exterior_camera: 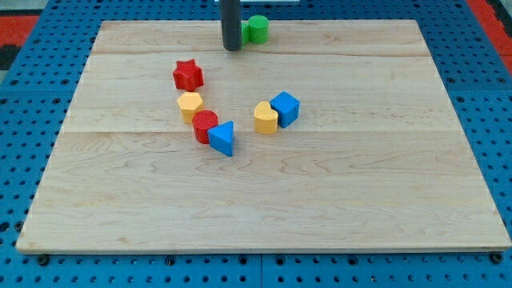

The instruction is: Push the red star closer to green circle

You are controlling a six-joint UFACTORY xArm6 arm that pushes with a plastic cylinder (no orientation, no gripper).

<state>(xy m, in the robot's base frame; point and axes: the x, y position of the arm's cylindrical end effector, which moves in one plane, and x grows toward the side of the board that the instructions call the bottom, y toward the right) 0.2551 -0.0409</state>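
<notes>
The red star [188, 75] lies on the wooden board [360, 184] at upper left of centre. The green circle [256, 30] sits at the board's top edge, near the middle. My tip [232, 48] is down on the board just left of and below the green circle, up and to the right of the red star, with a gap to the star. The rod hides most of a second green block just left of the green circle.
A yellow hexagon [190, 104] lies just below the red star. A red cylinder [205, 126] and a blue triangle [223, 138] touch below that. A yellow heart [266, 118] and a blue cube [285, 108] sit together at centre. Blue pegboard surrounds the board.
</notes>
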